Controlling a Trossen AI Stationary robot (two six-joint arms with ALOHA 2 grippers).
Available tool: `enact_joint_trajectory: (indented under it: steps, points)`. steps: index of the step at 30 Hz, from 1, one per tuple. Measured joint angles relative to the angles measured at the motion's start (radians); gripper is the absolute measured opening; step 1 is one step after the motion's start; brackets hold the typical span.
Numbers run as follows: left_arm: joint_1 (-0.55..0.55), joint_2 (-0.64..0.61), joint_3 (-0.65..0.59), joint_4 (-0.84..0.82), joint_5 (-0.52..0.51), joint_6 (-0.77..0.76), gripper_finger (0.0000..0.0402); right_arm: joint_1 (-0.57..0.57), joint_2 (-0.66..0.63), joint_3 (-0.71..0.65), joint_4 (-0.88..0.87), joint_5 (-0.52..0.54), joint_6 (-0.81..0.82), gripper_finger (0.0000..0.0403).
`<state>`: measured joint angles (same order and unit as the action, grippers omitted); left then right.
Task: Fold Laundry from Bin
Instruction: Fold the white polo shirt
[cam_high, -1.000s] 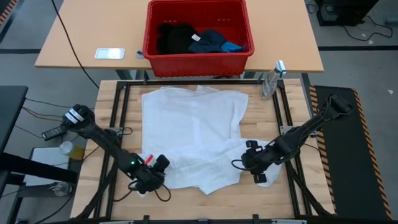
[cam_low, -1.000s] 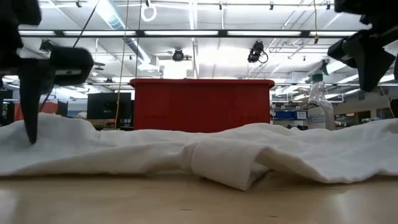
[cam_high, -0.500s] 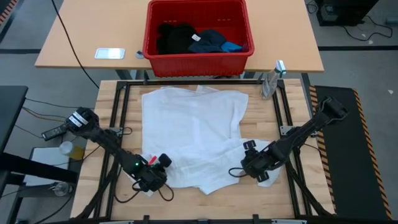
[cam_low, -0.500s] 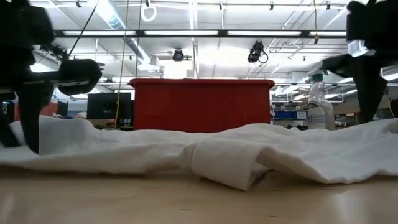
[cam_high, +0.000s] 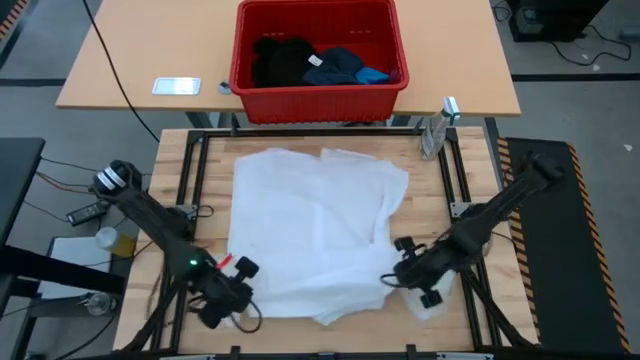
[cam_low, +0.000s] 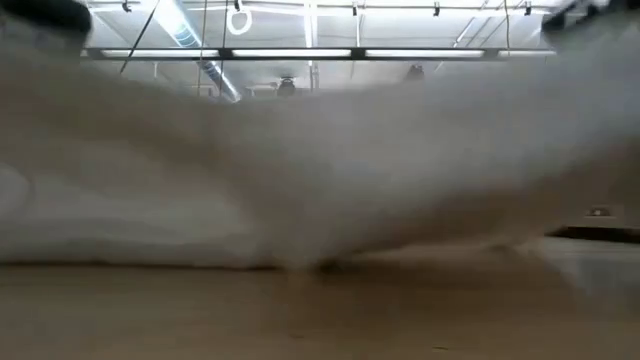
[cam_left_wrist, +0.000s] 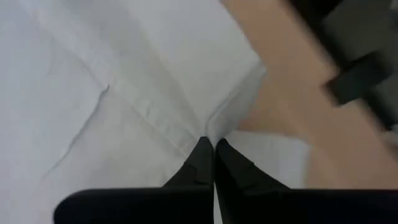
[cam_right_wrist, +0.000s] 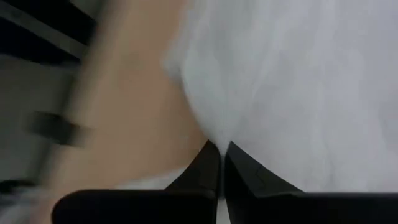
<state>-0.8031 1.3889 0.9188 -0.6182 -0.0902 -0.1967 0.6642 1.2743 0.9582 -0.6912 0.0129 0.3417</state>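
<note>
Gripping the white garment (cam_high: 315, 235) at its near edge, both end effectors sit close to the near edge of the wooden table (cam_high: 180, 170). The left end effector (cam_high: 228, 300) is by the near left corner, its fingers (cam_left_wrist: 202, 163) pressed together on a seam fold of the cloth. The right end effector (cam_high: 415, 285) is toward the near right corner, its fingers (cam_right_wrist: 211, 165) likewise closed on a pinch of white fabric. The garment lies spread over the middle of the table, reaching almost to the far edge, with its near part bunched and lifted between the two arms. In the low view the cloth (cam_low: 320, 170) fills the middle of the frame and hides what lies behind it.

The red bin (cam_high: 318, 92) stands on a second, lighter table (cam_high: 120, 70) beyond the far edge. Inside it lie the black garment (cam_high: 280, 58), the navy garment (cam_high: 338, 66) with its white tag (cam_high: 315, 61), and the small blue garment (cam_high: 375, 74) at the right.

A spray bottle (cam_high: 437, 128) stands at the far right corner of the wooden table, just clear of the cloth. A phone (cam_high: 176, 86) rests on the lighter table, left of the bin. Black frame rails (cam_high: 195, 180) run along the table's sides, beside the garment's edges.
</note>
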Motion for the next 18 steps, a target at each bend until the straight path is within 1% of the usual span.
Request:
enact_joint_trajectory:
  steps: [3, 5, 8, 11, 13, 14, 16, 18]
  points:
    - [-0.011, -0.044, 0.005, 0.019, 0.001, -0.081, 0.0001, 0.026, -0.068, 0.034, 0.002, -0.037, -0.024, 0.0018]
    - [-0.017, -0.050, 0.005, 0.043, -0.001, -0.126, 0.0001, 0.046, -0.082, 0.035, 0.006, -0.054, -0.005, 0.0018]
    - [-0.046, -0.029, 0.005, 0.105, 0.001, -0.137, 0.0001, 0.074, -0.041, 0.034, -0.020, -0.081, 0.035, 0.0019]
    - [-0.059, 0.019, 0.005, 0.101, -0.002, -0.139, 0.0001, 0.086, 0.013, 0.014, 0.005, -0.039, 0.041, 0.0019]
    - [-0.061, 0.056, 0.003, 0.107, -0.002, -0.175, 0.0005, 0.084, 0.053, 0.007, 0.023, -0.027, 0.052, 0.0022]
    - [-0.062, 0.072, 0.003, 0.124, -0.001, -0.202, 0.0010, 0.079, 0.072, 0.006, 0.031, -0.040, 0.057, 0.0026]
    - [-0.066, 0.099, 0.003, 0.172, 0.008, -0.237, 0.0025, 0.072, 0.105, 0.005, 0.079, -0.124, 0.059, 0.0042]
    - [-0.073, 0.114, 0.003, 0.233, 0.021, -0.234, 0.0049, 0.072, 0.135, 0.006, 0.132, -0.220, 0.075, 0.0067]
